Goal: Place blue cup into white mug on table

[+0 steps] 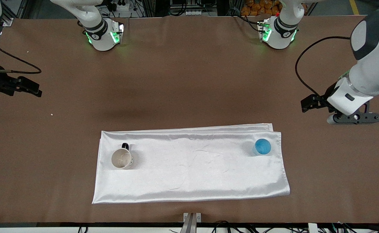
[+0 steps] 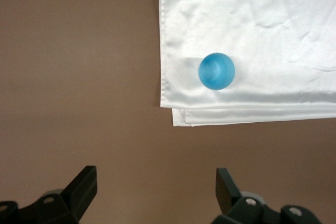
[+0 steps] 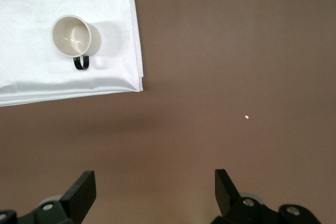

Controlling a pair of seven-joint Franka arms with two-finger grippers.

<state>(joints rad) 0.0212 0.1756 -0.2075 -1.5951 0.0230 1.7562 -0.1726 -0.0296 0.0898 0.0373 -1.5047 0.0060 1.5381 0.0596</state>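
Note:
The blue cup (image 1: pixel 262 146) stands on a white cloth (image 1: pixel 192 165) near its end toward the left arm; it also shows in the left wrist view (image 2: pixel 216 71). The white mug (image 1: pixel 122 158), upright with its black handle pointing toward the robots, stands on the cloth's end toward the right arm and shows in the right wrist view (image 3: pixel 71 35). My left gripper (image 1: pixel 308 103) (image 2: pixel 156 187) is open and empty over the bare brown table (image 1: pixel 189 81), apart from the cup. My right gripper (image 1: pixel 30 87) (image 3: pixel 155 190) is open and empty over bare table, apart from the mug.
The cloth (image 2: pixel 252 35) (image 3: pixel 31 77) lies folded in the table's middle, toward the front camera. A small white crumb (image 1: pixel 51 114) (image 3: pixel 247 117) lies on the table near the right arm's end. A metal bracket (image 1: pixel 192 220) sits at the table's front edge.

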